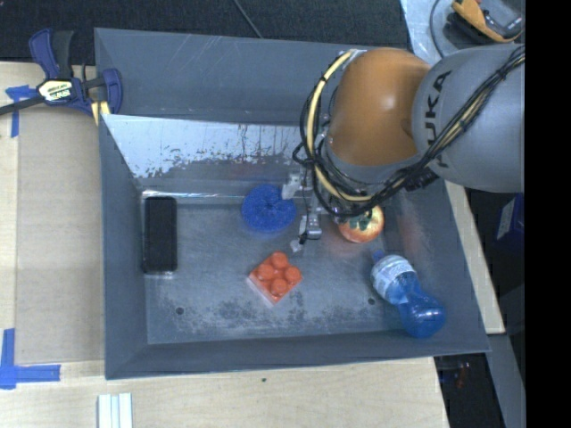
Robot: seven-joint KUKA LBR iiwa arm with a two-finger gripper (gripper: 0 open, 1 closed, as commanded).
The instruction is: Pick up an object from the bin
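pincer: My pincer (pixel 303 234) hangs low in the bin (pixel 125 266), just up and picture-right of the orange studded block (pixel 275 277). Honestly can't tell from this angle if it's apart or together, and I see nothing gripped.
orange studded block: It's the closest thing under the tip, mid-floor and apart from the pincer. It's squarish and turned corner-on like a diamond, so there's no real long axis.
blue round scrubby thing (pixel 264 210): Straight up from the block, right beside the pincer on its picture-left.
red-yellow fruit (pixel 361 227): Up and right of the block, on the pincer's far side.
blue bottle (pixel 407 299): Right of the block, lying down. Its long axis is diagonal, with the cap end up-left.
black slab (pixel 160 233): Well left of the block, with its long axis running up-down.
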